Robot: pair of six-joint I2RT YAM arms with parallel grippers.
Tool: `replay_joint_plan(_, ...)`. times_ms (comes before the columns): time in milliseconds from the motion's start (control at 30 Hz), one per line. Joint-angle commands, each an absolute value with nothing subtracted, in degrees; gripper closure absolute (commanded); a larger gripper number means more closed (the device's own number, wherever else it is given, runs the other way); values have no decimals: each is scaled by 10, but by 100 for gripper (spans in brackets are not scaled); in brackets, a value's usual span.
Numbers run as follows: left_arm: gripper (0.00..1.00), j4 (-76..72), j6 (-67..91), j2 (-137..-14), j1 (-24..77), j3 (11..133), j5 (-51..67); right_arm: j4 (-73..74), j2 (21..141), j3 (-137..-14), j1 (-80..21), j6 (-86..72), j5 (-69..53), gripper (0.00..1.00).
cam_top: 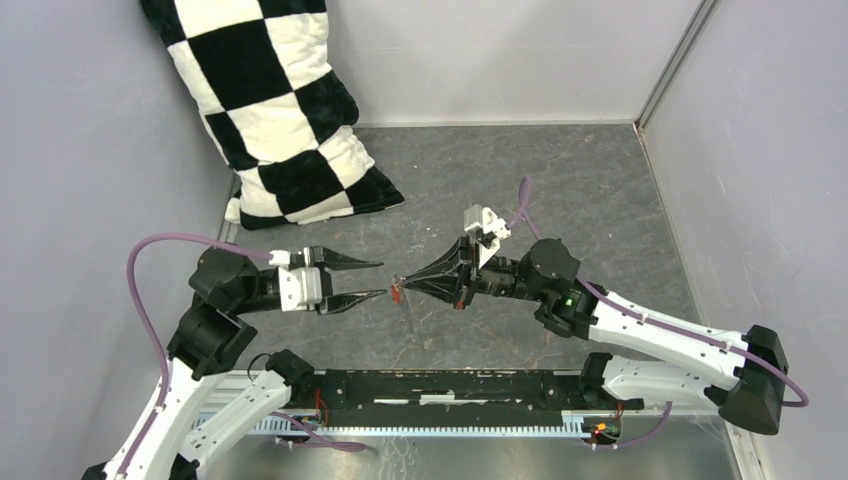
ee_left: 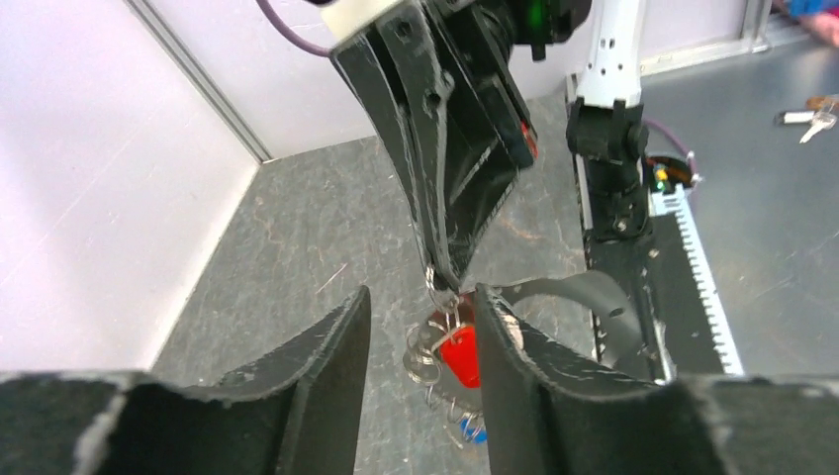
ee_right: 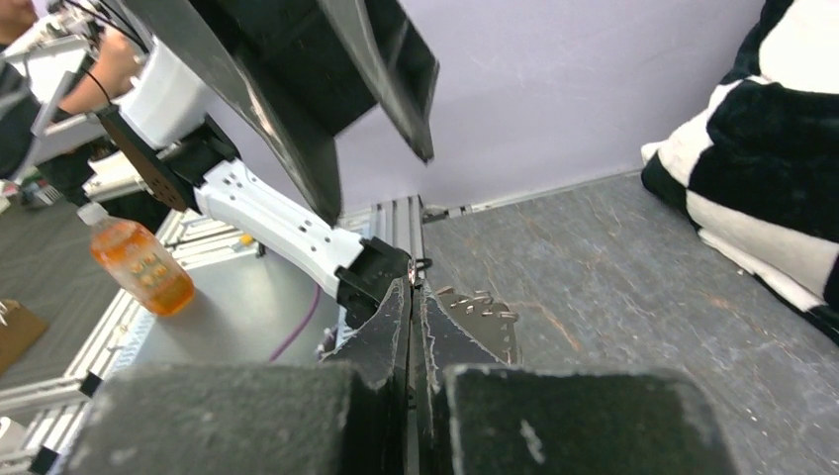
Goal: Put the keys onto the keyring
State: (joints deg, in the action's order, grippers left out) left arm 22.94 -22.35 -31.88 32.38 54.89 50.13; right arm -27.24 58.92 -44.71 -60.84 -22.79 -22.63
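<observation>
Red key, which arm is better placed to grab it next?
Left. Its end effector is open, with the red key just beyond its fingertips, so it likely only needs to move forward and close. The right end effector is shut, pinching the keyring above the dangling key.

Grey mottled table (cam_top: 560, 170) under flat, even light, boxed in by pale lilac walls (cam_top: 480, 50) at 9, 12 and 3 o'clock. Black-and-white checked pillow (cam_top: 280, 110) propped in the corner at 11 o'clock, leaning on the 9 o'clock wall, lower end on the table. Metal strip (cam_top: 672, 60) running up the corner at 1 o'clock. Ribbed aluminium rail (cam_top: 450, 427) along the 6 o'clock edge. Beyond it, in the right wrist view, a bare metal bench (ee_right: 228, 317) with a bottle (ee_right: 139, 267) of orange liquid at 9 o'clock.
</observation>
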Motion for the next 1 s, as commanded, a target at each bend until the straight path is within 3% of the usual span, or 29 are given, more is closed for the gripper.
replay_joint_plan(0, 48, 170, -89, -341, 325, 577, 470, -244, 583, -492, -609, -169, -227, 99)
replay_joint_plan(400, 53, 234, -77, -380, 325, 571, 484, -232, 586, -507, -609, -144, -238, 99)
replay_joint_plan(667, 68, 246, -86, -383, 325, 565, 515, -252, 587, -503, -609, -154, -240, 99)
replay_joint_plan(967, 60, 258, -96, -387, 325, 564, 525, -318, 592, -478, -614, -178, -239, 99)
